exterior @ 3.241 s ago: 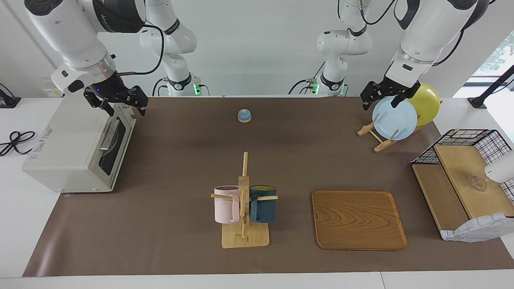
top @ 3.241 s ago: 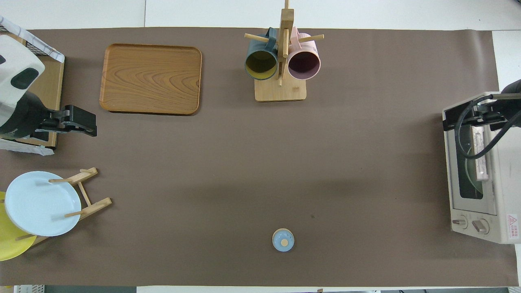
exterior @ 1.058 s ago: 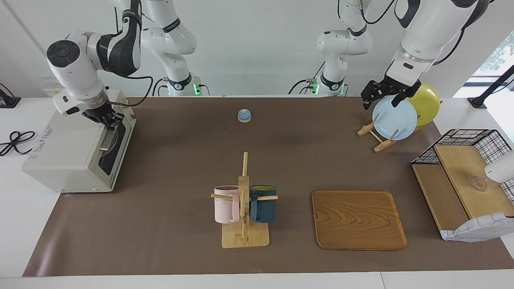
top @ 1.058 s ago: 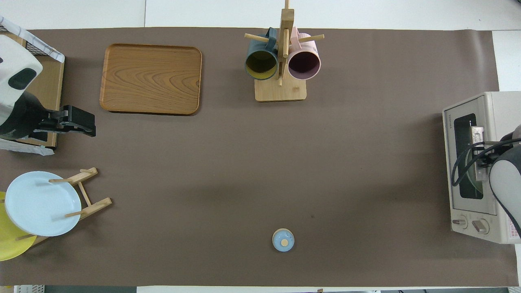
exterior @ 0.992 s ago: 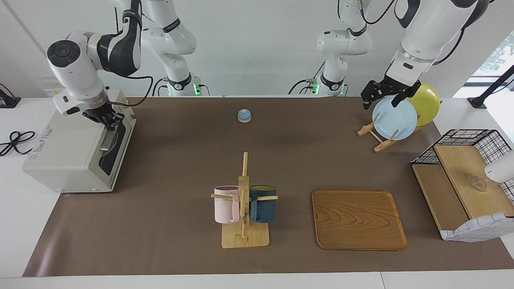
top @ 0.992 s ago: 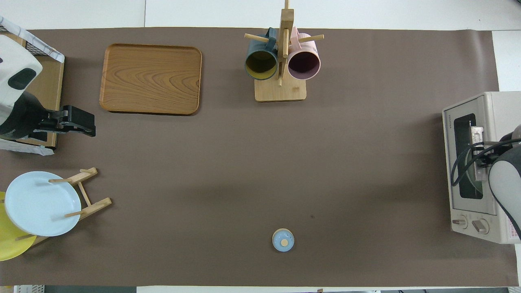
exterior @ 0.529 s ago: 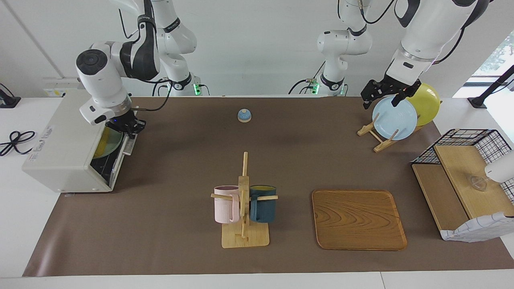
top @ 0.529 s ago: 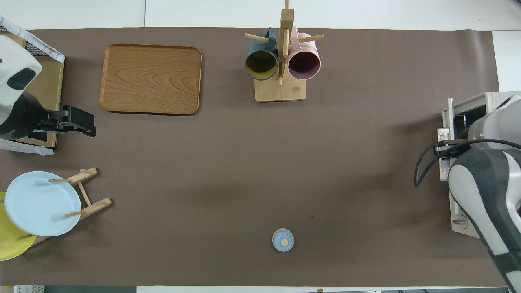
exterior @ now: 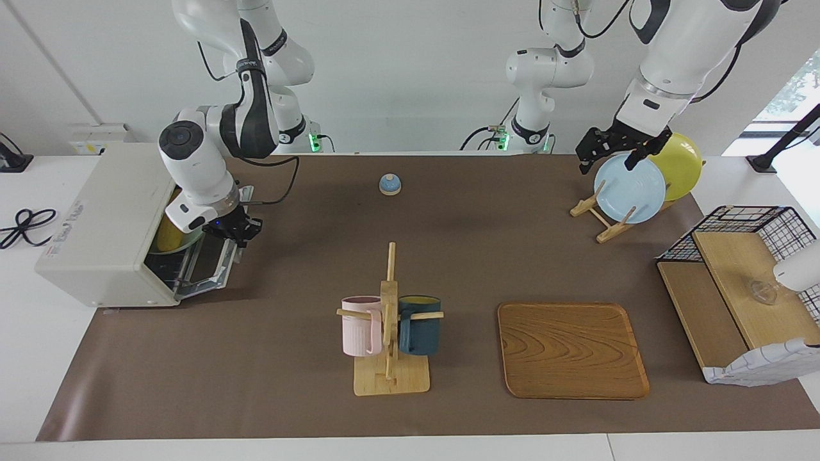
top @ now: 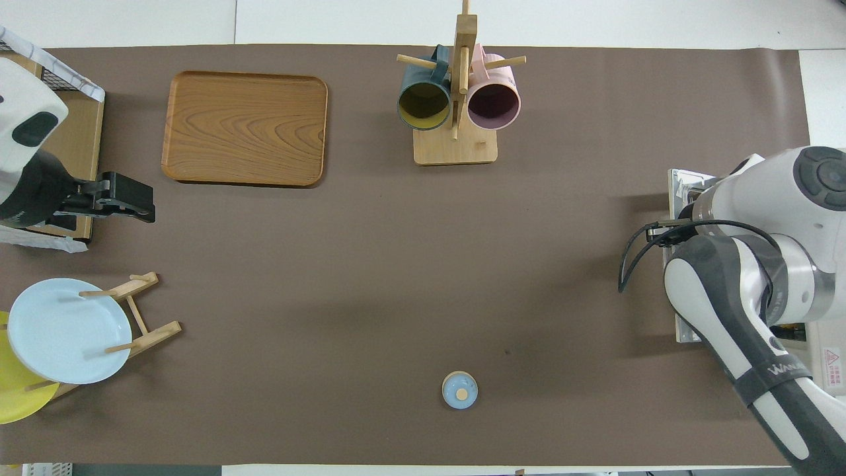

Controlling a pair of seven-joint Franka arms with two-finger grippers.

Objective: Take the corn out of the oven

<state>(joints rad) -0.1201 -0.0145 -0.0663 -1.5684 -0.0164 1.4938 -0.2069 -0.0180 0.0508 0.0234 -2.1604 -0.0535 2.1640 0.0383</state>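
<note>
The off-white oven (exterior: 96, 224) stands at the right arm's end of the table. Its glass door (exterior: 211, 266) hangs down, almost flat. My right gripper (exterior: 236, 232) is shut on the door's bar handle at the door's free edge. A yellow shape (exterior: 165, 235) shows in the oven's mouth, half covered by the right arm; I cannot tell whether it is the corn. In the overhead view the right arm covers most of the oven, and only the door's edge (top: 684, 188) and a corner of the oven show. My left gripper (exterior: 612, 152) hangs open and holds nothing, above the table beside the plate rack.
A light blue plate (exterior: 629, 189) and a yellow plate (exterior: 682, 165) lean in a wooden rack. A mug tree (exterior: 389, 333) with two mugs and a wooden tray (exterior: 572, 350) sit farther from the robots. A small blue bell (exterior: 389, 184) lies nearer the robots. A wire shelf (exterior: 737, 288) stands at the left arm's end.
The right gripper came down on the oven handle, closed on it and pulled it out and down. The door swung from shut to nearly flat. The left arm has not moved.
</note>
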